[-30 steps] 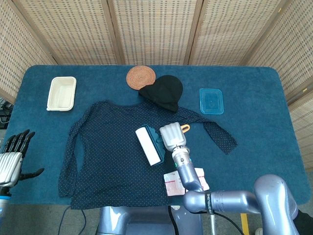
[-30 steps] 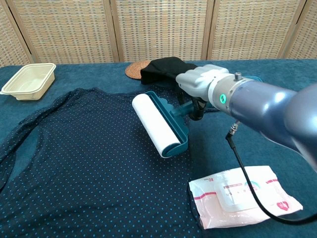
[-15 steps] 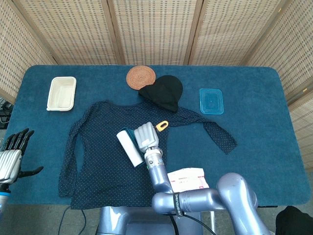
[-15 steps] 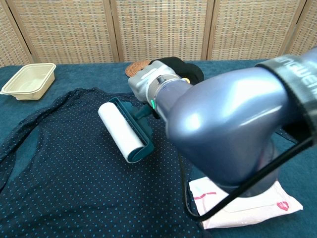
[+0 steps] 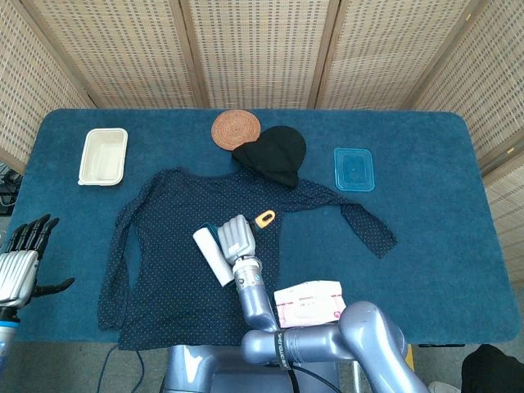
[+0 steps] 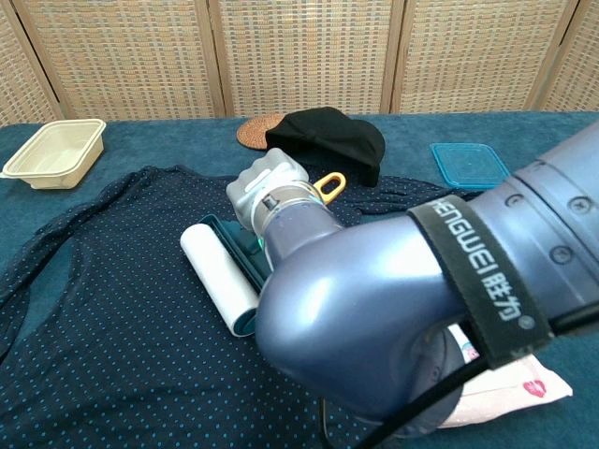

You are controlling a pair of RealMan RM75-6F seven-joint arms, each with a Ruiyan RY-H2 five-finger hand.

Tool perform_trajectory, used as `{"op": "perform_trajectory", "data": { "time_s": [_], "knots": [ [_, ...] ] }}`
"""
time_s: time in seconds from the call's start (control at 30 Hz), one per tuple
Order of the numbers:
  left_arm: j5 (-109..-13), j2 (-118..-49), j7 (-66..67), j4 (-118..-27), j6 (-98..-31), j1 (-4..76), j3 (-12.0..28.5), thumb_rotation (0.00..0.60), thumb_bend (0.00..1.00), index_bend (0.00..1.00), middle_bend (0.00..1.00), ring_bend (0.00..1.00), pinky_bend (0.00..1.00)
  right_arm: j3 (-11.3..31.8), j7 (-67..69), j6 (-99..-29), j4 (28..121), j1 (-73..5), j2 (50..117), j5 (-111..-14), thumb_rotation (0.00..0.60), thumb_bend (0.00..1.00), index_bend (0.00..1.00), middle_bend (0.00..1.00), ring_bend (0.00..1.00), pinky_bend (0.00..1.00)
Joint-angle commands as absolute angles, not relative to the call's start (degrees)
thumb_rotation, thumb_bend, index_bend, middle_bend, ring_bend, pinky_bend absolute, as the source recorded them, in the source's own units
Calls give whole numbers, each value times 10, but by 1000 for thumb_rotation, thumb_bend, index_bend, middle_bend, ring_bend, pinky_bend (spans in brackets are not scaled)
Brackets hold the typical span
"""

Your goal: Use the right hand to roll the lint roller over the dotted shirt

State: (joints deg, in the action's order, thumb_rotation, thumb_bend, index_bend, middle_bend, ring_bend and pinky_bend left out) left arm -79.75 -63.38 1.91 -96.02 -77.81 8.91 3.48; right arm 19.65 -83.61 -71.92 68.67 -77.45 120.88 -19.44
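The dotted shirt [image 5: 180, 254] lies spread flat across the middle of the blue surface [image 5: 434, 246], and I have the lint roller [image 5: 212, 255] on its chest area, my right hand [image 5: 237, 237] wrapped around the handle. To do this pass well, I judge I should keep the white drum flat on the cloth, press lightly and draw straight so the fabric doesn't bunch. Since a second ago the roller has travelled leftward from the shirt's right side. My left hand [image 5: 20, 262] stays off the edge, fingers apart and holding nothing.
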Motion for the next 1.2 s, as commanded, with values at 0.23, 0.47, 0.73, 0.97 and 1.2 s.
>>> {"op": "perform_trajectory", "data": {
  "time_s": [0.23,0.47,0.73,0.97,1.2],
  "knots": [
    [-801,-636,28,-964,-782,89,33,600,0,0,0,0,0,144,-850,-727,671,-725,1165,-232,600,916,730,1000,1000,1000],
    [-803,-637,31,-966,-785,88,32,600,0,0,0,0,0,135,-868,-729,660,-702,1135,-240,600,919,732,1000,1000,1000],
    [-802,-636,31,-966,-782,90,32,600,0,0,0,0,0,140,-890,-723,677,-699,1140,-238,600,919,735,1000,1000,1000],
    [-798,-636,26,-964,-779,90,33,600,0,0,0,0,0,144,-905,-719,685,-711,1169,-248,600,919,735,1000,1000,1000],
    [-795,-636,25,-963,-776,92,33,600,0,0,0,0,0,146,-914,-724,692,-729,1209,-273,600,919,734,1000,1000,1000]
  ]
}}
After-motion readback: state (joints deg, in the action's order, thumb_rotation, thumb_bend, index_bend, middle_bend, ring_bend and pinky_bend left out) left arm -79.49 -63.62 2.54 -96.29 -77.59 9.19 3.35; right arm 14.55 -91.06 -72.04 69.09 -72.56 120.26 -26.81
